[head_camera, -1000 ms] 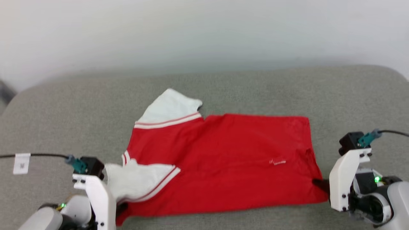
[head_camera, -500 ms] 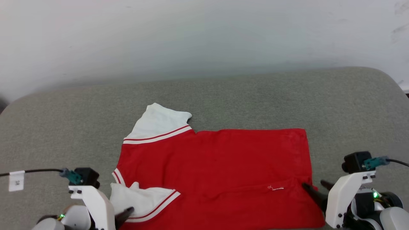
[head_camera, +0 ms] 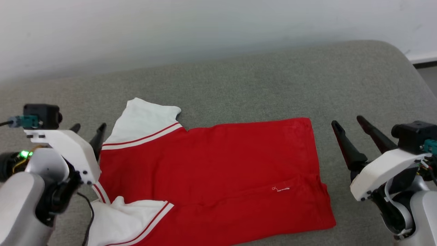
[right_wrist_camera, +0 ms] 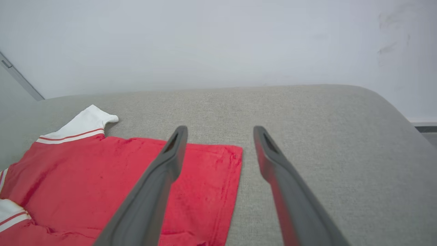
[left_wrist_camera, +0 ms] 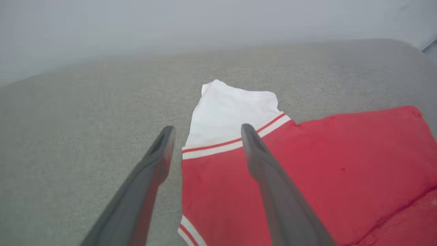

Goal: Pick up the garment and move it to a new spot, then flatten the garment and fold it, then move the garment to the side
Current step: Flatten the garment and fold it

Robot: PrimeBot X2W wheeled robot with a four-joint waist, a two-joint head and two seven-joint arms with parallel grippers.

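The garment [head_camera: 211, 164] lies spread on the grey padded surface [head_camera: 259, 85] with its plain red side up. One white sleeve [head_camera: 143, 118] points to the far left, and the other sleeve [head_camera: 119, 222] is crumpled at the near left. My left gripper [head_camera: 88, 128] stands open just left of the far sleeve, with nothing in it. In the left wrist view the left gripper [left_wrist_camera: 207, 128] straddles the garment's [left_wrist_camera: 324, 164] striped shoulder edge from above. My right gripper [head_camera: 347, 121] is open and empty, right of the hem. The right gripper [right_wrist_camera: 220, 129] hovers just right of the garment's [right_wrist_camera: 102, 171] far right corner.
A pale wall [head_camera: 205, 24] rises directly behind the surface. The surface's rounded far right corner [head_camera: 396, 51] drops off to a strip of floor [head_camera: 428, 70]. A black cable [head_camera: 87, 212] hangs by my left arm over the near sleeve.
Both grippers were shut on the garment's near corners, then opened and let go. They have since lifted and moved up beside its far corners. The camera has also shifted.
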